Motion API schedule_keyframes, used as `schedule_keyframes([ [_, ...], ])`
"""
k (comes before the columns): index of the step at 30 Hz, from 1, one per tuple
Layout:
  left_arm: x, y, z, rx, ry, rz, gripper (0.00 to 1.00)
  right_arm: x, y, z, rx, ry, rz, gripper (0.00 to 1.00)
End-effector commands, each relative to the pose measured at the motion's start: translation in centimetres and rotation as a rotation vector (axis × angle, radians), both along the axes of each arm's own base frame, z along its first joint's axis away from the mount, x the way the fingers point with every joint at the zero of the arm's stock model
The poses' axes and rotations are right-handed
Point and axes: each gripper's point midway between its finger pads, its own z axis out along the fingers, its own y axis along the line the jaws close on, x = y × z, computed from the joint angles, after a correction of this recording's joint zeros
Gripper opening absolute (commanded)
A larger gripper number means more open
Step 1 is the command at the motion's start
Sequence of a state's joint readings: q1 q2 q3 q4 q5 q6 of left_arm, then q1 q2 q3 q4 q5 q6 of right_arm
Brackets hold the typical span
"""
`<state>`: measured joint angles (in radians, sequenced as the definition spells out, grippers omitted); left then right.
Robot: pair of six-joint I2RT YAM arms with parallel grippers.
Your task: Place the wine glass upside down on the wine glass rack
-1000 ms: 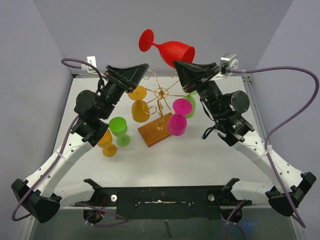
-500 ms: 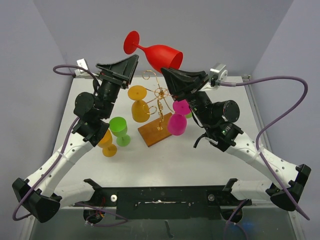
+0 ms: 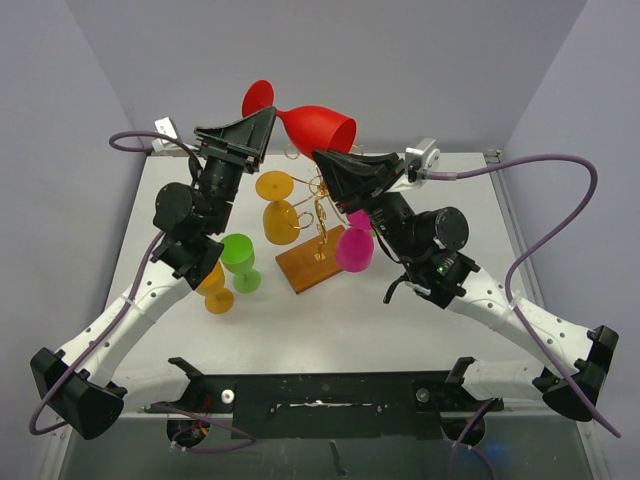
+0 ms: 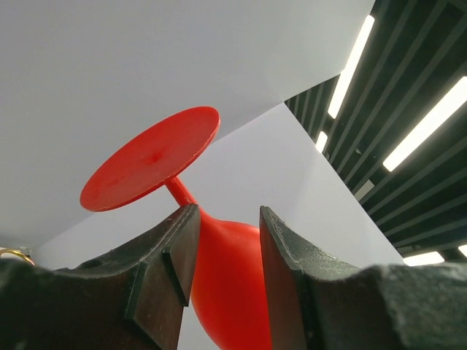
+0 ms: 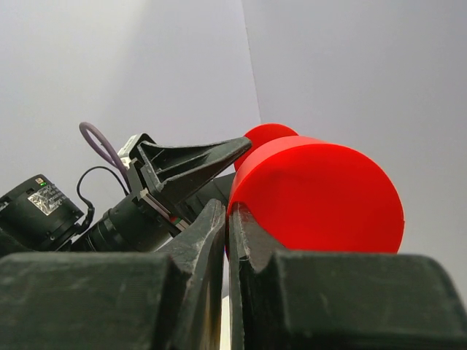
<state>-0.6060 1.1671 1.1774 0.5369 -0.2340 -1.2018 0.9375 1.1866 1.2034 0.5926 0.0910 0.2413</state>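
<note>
The red wine glass (image 3: 312, 123) is held on its side in the air above the gold wire rack (image 3: 320, 190), foot to the left. My right gripper (image 3: 322, 156) is shut on the glass's rim (image 5: 321, 193), its fingers pinching the bowl wall in the right wrist view (image 5: 228, 208). My left gripper (image 3: 268, 116) is open, and in the left wrist view (image 4: 226, 211) its fingers stand on either side of the bowl top, just below the stem and the foot (image 4: 153, 157). I cannot tell whether they touch it. The rack's wooden base (image 3: 305, 268) lies on the table.
An orange glass (image 3: 280, 215) and a magenta glass (image 3: 353, 247) hang upside down on the rack. A green glass (image 3: 240, 262) and another orange glass (image 3: 215, 290) stand on the table to its left, under the left arm. Grey walls close the back and sides.
My right gripper has carried the red glass left and slightly down. The glass's stem end has come between my left gripper's open fingers.
</note>
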Motion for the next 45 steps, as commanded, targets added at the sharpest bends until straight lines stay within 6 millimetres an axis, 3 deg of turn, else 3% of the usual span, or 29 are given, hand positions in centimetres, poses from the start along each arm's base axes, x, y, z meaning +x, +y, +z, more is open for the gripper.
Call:
schedule_keyframes([
  [1,-1.3,1.3,3.1,-0.078,-0.093,0.011,0.37,-2.4,-1.6,3.2,0.104,-0.066,0.053,0.0],
  [20,-1.1,0.6,0.0,-0.094,0.005,-0.054,0.44,-2.1,-1.8,4.0,0.147,-0.11,0.027,0.0],
  [26,-1.4,1.0,0.8,-0.094,-0.023,-0.038,0.47,-2.3,-1.0,3.0,0.105,-0.085,0.061,0.0],
  [33,-1.9,1.0,1.1,-0.107,-0.054,-0.053,0.47,-1.9,-1.6,2.0,0.103,-0.039,0.037,0.0],
  [37,-1.9,1.0,1.2,-0.112,-0.054,-0.054,0.37,-2.0,-1.2,1.9,0.093,-0.04,0.054,0.0],
  [45,-1.5,1.0,1.3,-0.118,-0.045,-0.049,0.38,-2.9,-0.7,1.8,0.065,-0.054,0.104,0.0],
])
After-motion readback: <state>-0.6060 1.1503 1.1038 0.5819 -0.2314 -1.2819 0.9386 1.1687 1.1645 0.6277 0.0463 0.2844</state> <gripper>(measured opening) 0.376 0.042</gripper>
